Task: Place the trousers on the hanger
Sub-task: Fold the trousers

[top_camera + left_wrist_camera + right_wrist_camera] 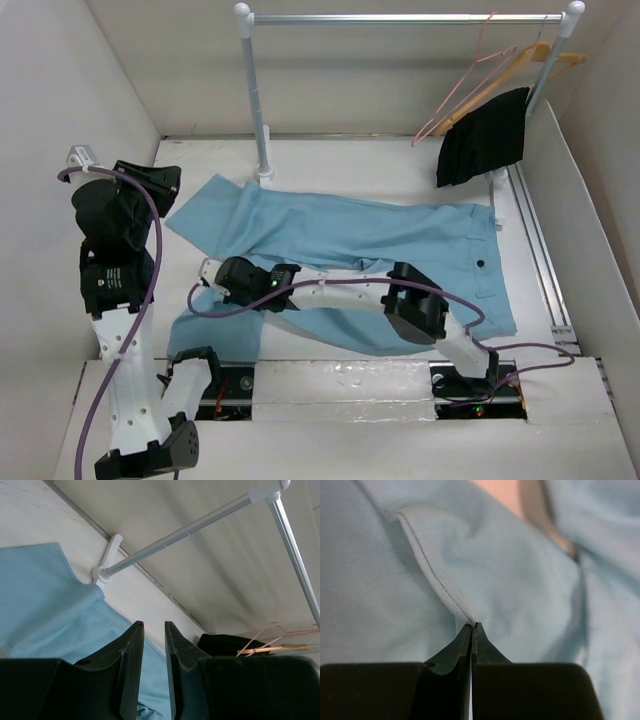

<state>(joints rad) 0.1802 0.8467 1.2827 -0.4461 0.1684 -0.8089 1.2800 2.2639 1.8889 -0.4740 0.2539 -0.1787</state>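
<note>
The light blue trousers (380,240) lie spread across the table, waistband to the right, legs to the left. My right gripper (212,278) reaches left across them. In the right wrist view it (472,626) is shut on a stitched hem of the trousers (435,575). My left gripper (165,182) is raised at the far left, above the leg ends. In the left wrist view it (154,627) is open and empty, with the trousers (45,600) below it. A pink wire hanger (465,85) and a wooden hanger (535,58) hang on the rail at the back right.
A black garment (485,135) hangs from the wooden hanger. The rack's rail (400,17) runs along the back, with its left post (255,95) standing just behind the trousers. White walls close in the table on the left, back and right.
</note>
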